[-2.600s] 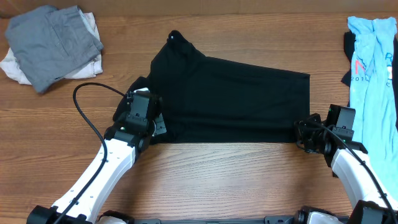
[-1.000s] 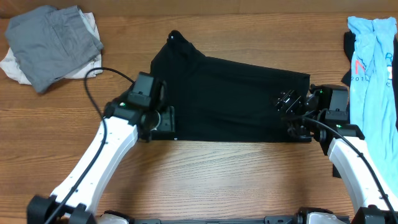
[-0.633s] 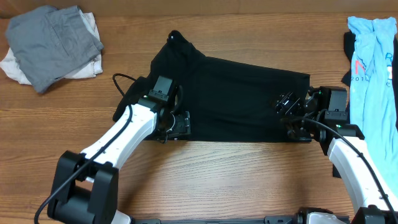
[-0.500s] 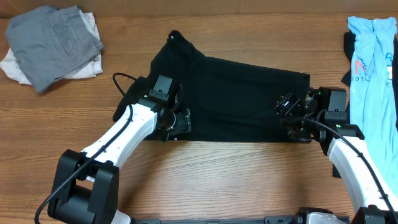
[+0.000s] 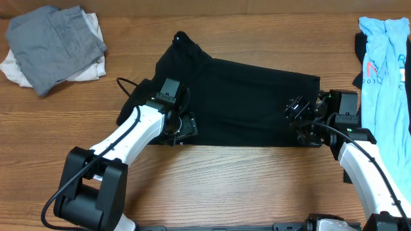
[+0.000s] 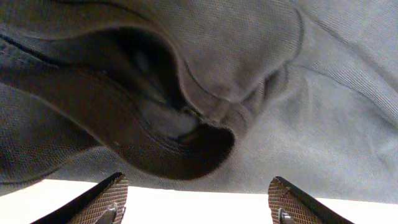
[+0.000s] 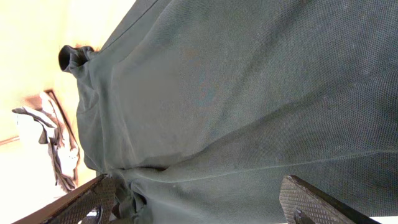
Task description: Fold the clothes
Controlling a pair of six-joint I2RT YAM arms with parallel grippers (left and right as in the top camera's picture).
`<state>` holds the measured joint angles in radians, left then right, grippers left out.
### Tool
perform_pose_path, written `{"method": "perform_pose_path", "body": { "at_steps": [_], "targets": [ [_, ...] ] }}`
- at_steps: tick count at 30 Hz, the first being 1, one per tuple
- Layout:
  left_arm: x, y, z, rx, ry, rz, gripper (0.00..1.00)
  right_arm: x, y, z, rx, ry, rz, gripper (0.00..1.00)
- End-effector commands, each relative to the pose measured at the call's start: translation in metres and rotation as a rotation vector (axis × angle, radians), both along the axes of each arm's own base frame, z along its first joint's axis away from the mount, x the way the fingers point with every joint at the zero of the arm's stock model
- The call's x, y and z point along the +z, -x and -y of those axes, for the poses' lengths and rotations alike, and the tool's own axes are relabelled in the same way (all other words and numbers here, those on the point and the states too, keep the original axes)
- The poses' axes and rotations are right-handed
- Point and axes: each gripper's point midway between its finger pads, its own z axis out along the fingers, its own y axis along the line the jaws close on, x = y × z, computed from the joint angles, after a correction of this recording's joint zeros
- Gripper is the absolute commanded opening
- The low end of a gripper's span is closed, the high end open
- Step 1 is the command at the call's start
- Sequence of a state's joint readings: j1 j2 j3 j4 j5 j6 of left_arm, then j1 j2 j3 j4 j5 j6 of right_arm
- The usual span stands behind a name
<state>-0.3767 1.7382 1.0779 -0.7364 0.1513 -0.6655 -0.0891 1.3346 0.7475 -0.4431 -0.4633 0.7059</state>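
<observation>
Moved since the earliest overhead frame: left gripper (image 5: 183, 126), off the lower-left corner and inward along the near hem of the black T-shirt (image 5: 244, 96); right gripper (image 5: 297, 120), up from the lower-right corner onto the right-hand edge. No visible shift in the garment itself. From overhead: spread flat mid-table, collar end pointing up-left, one sleeve bunched beside the left arm. Elsewhere, a folded grey garment (image 5: 54, 42) over a white piece (image 5: 14, 69) at far left and a light-blue shirt with red print (image 5: 382, 58) at the right edge, all on a wood-grain table (image 5: 225, 186). Through the left wrist: jaws apart with nothing between them, poised over a rolled, gaping fold (image 6: 186, 134), hem or sleeve, cannot tell which; fine matte knit with a stitched edge. Through the right wrist: jaws likewise wide and empty, above smooth, nearly flat knit crossed by a faint seam line. Judged light, limp and not slippery, bound to sag and drape once lifted. Best pinched at hem corners or along seams, both ends together, to keep the fold line straight. Thin single layer probably awkward to catch without scraping the table.
</observation>
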Motion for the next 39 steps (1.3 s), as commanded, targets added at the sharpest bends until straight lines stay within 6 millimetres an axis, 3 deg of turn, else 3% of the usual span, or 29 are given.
{"method": "perform_pose_path", "body": {
  "at_steps": [1,12,22,27,32,34,39],
  "targets": [
    [-0.002,-0.007,-0.005,0.047,-0.034,0.022,0.75,0.007,-0.006,0.001,0.004,0.014,0.024,0.89],
    [0.000,-0.023,-0.006,0.057,-0.045,0.090,0.75,0.005,-0.004,0.002,-0.003,0.022,0.009,0.89],
    [0.000,-0.024,-0.005,0.071,-0.039,0.093,0.71,0.004,-0.003,0.002,-0.003,0.022,0.005,0.89],
    [-0.011,-0.029,-0.003,0.078,-0.039,0.088,0.70,0.004,-0.003,0.002,-0.002,0.021,0.002,0.89],
    [-0.028,-0.031,-0.005,0.073,-0.044,0.063,0.60,0.003,-0.001,0.002,-0.002,0.021,-0.006,0.89],
    [-0.028,-0.033,-0.005,0.061,-0.046,0.070,0.54,0.002,0.000,0.002,-0.002,0.021,-0.010,0.89],
    [-0.019,-0.043,-0.002,0.036,-0.042,0.105,0.53,0.001,0.000,0.004,-0.011,0.033,-0.013,0.89]
  ]
}}
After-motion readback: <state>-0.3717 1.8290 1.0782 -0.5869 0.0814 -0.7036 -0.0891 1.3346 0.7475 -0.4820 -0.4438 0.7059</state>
